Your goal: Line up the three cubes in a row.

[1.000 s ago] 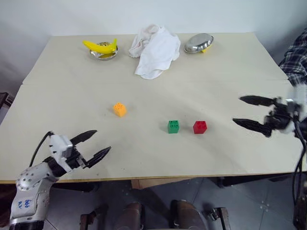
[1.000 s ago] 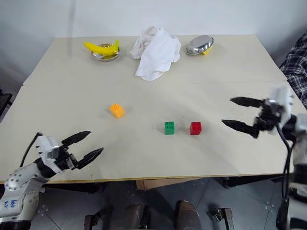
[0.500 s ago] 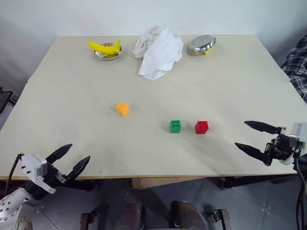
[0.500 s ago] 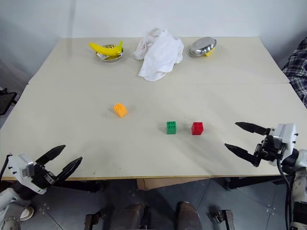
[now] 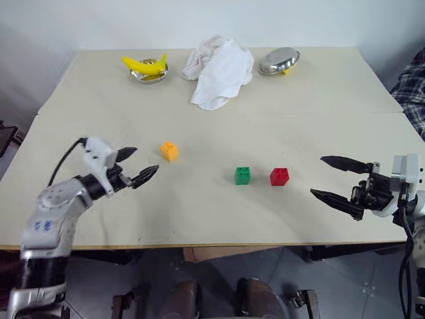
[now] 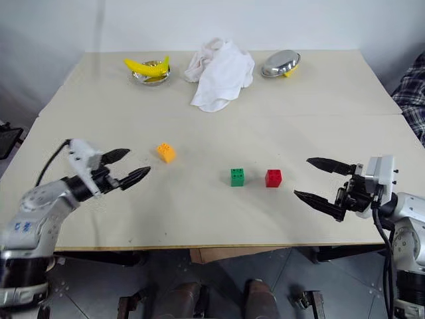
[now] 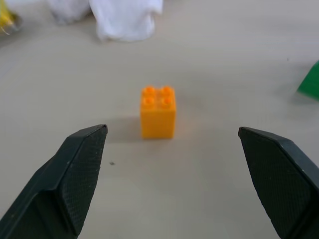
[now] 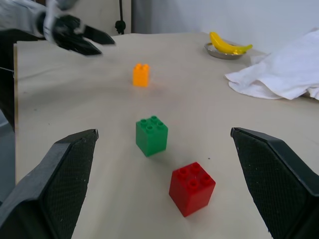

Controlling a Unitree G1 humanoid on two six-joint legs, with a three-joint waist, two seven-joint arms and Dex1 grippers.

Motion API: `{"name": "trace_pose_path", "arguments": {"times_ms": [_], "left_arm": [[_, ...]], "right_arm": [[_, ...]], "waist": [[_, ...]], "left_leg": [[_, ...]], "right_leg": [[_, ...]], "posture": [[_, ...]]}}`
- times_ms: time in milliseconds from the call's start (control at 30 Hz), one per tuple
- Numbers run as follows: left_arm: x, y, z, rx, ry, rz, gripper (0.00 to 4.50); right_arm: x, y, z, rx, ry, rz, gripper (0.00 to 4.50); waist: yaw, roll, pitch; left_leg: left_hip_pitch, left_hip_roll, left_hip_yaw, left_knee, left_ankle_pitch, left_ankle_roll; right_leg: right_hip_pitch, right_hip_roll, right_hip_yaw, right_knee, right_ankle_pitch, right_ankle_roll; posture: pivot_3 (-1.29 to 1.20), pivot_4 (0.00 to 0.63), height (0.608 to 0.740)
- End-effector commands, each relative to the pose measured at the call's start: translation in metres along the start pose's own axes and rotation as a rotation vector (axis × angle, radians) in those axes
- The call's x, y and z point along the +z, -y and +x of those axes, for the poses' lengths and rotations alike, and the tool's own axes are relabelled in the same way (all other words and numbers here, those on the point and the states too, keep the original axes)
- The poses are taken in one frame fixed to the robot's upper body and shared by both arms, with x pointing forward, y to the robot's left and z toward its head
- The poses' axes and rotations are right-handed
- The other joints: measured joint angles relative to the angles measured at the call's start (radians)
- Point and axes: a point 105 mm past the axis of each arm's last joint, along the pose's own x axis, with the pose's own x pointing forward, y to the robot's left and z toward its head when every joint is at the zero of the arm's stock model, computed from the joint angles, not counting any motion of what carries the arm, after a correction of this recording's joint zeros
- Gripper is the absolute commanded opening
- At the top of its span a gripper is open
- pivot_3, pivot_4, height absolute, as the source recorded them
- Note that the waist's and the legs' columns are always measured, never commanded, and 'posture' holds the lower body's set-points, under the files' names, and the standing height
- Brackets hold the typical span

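The left gripper (image 5: 136,165) hangs just above the table (image 5: 219,126) with its two black fingers spread wide and nothing between them, pointing toward the orange cube (image 5: 169,151), which sits a short way ahead of the fingertips. In the left wrist view that cube (image 7: 158,111) stands upright, studs up, centred in the gap between the fingers but still beyond their tips, so nothing is touching it.

The right gripper (image 5: 339,181) is likewise spread wide and empty, held level over the near right part of the table and aimed inward at the red cube (image 5: 279,176). The green cube (image 5: 243,175) sits just beside the red one on its left (a small gap shows between them), and the pair already reads as a tidy short row running across the table.

The orange cube lies well apart from these two, farther left and a little farther back, off their line. Judging from this, the row is two-thirds formed: green and red need little, and what remains is to bring the orange cube down beside the green one. The left arm looks set to take it.

At the far edge rest a banana (image 5: 141,64) in a small bowl, a crumpled white cloth (image 5: 219,70) and a metal bowl (image 5: 277,60), all clear of the work.
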Motion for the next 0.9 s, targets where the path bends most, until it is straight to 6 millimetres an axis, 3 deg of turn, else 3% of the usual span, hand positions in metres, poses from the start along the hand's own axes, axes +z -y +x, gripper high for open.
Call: {"name": "trace_pose_path", "arguments": {"times_ms": [33,233,467,567,800,833,900], "left_arm": [[-0.005,-0.01,0.016,0.004,-0.084,0.013,4.5],[0.003,-0.001,0.06,-0.066,-0.093,0.033,4.5],[0.002,-0.001,0.08,-0.045,-0.107,0.055,4.5],[0.007,-0.005,0.083,-0.032,-0.082,0.064,3.93],[0.008,0.002,0.087,-0.094,-0.076,0.051,1.73],[0.009,0.004,0.087,-0.119,-0.069,0.061,1.5],[0.012,0.01,0.086,-0.177,-0.056,0.08,1.53]], "right_arm": [[0.021,-0.007,0.01,0.06,0.029,-0.05,4.47],[0.031,-0.012,0.016,0.078,0.045,-0.075,4.47],[0.024,-0.016,0.011,0.056,0.014,-0.056,4.47],[0.021,-0.017,0.009,0.041,0.012,-0.048,4.5],[0.008,-0.018,0.001,-0.002,-0.022,-0.028,4.5],[0.006,-0.018,-0.002,-0.008,-0.03,-0.025,4.5],[0.004,-0.017,-0.007,-0.026,-0.046,-0.02,4.5]], "waist": [[0.0,0.0,0.0],[0.011,-0.002,0.001],[0.007,-0.003,0.001],[0.007,-0.003,0.002],[0.008,-0.004,0.002],[0.008,-0.004,0.002],[0.008,-0.004,0.002]], "left_leg": [[-0.001,0.0,0.0,0.0,0.0,0.0],[-0.002,-0.001,-0.001,0.003,0.0,0.0],[-0.002,-0.001,-0.001,0.002,0.0,0.0],[-0.002,-0.001,-0.001,0.003,0.0,0.0],[-0.002,-0.001,-0.001,0.003,0.0,0.0],[-0.002,-0.001,-0.001,0.003,0.0,0.0],[-0.002,-0.001,-0.001,0.003,0.0,0.0]], "right_leg": [[0.0,0.0,-0.001,0.0,0.0,0.0],[0.0,0.0,-0.002,0.0,0.0,0.001],[0.0,0.0,-0.003,0.0,0.001,0.001],[0.0,0.0,-0.004,0.0,0.001,0.001],[0.0,0.0,-0.009,0.001,0.001,0.001],[0.0,0.0,-0.009,0.001,0.001,0.001],[0.0,0.0,-0.01,0.001,0.001,0.001]], "posture": [[0.0,0.15,0.74],[0.0,0.15,0.74],[0.0,0.15,0.74],[0.0,0.15,0.74],[0.0,0.15,0.74],[0.0,0.15,0.74],[0.0,0.15,0.74]]}}
